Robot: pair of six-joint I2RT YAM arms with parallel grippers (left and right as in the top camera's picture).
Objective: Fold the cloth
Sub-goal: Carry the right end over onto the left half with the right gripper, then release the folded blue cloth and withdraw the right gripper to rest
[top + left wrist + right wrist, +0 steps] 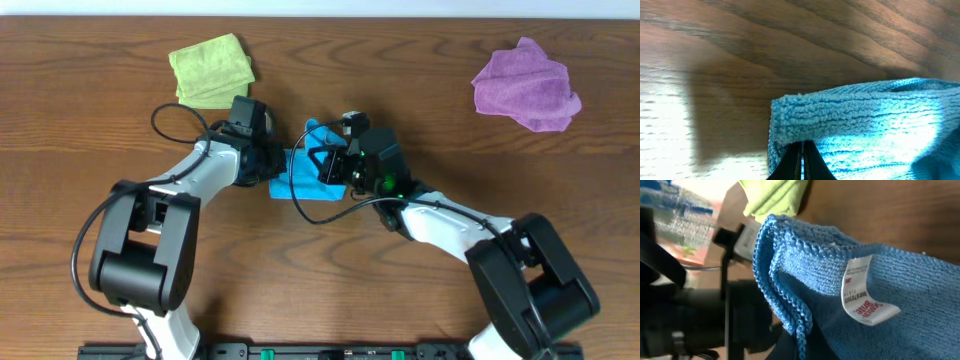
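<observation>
A blue microfibre cloth [300, 175] lies bunched at the table's middle between both arms. My left gripper [268, 160] is shut on its left edge; in the left wrist view the closed fingers [802, 160] pinch the cloth's folded edge [865, 125]. My right gripper [338, 165] is shut on the cloth's right side; in the right wrist view the stitched hem [790, 305] runs down into the fingers [802, 347], and a white label [862, 292] shows on the cloth.
A folded green cloth [211, 68] lies at the back left. A crumpled purple cloth [527, 84] lies at the back right. Black cables [180, 125] loop beside the left arm. The table [80, 120] is dark wood.
</observation>
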